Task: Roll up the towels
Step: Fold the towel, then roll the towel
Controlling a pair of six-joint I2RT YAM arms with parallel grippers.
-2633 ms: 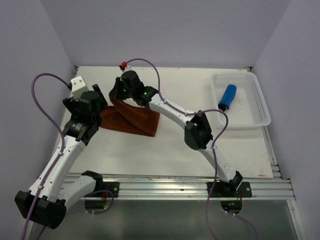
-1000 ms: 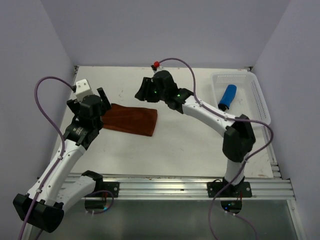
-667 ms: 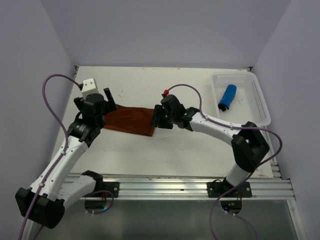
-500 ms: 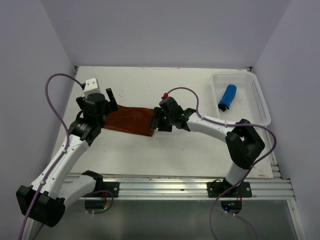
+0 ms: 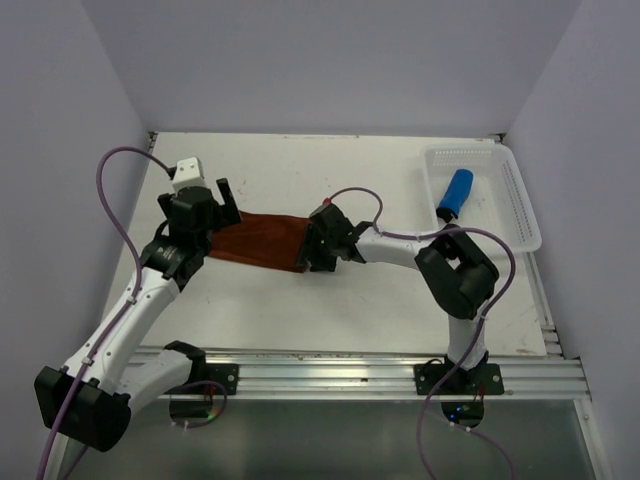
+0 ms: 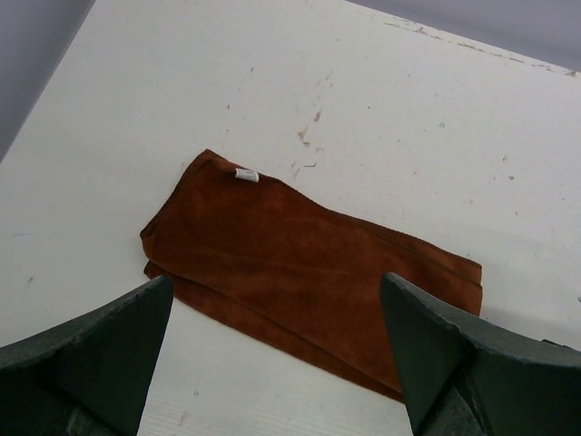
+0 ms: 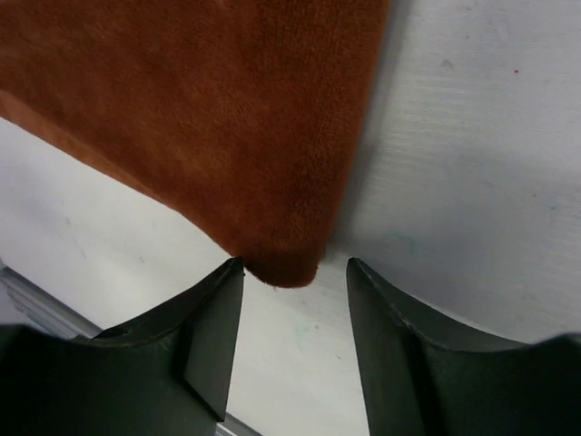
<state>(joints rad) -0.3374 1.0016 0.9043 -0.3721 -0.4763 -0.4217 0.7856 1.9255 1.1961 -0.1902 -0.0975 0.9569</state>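
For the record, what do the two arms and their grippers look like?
Both arms have white links with black joint housings and trail purple cables. The left gripper has dark tapered fingers and a white block on its wrist; the right gripper has dark fingers and a red cable tip.

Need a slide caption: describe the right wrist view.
Right gripper, open, straddles a corner of the flat rust-brown towel on the white table.

Two towels are counted: one brown (image 5: 262, 241), one blue (image 5: 455, 192); one basket (image 5: 520, 215) is seen; two pincers, left (image 5: 208, 194) and right (image 5: 308, 258), are counted.
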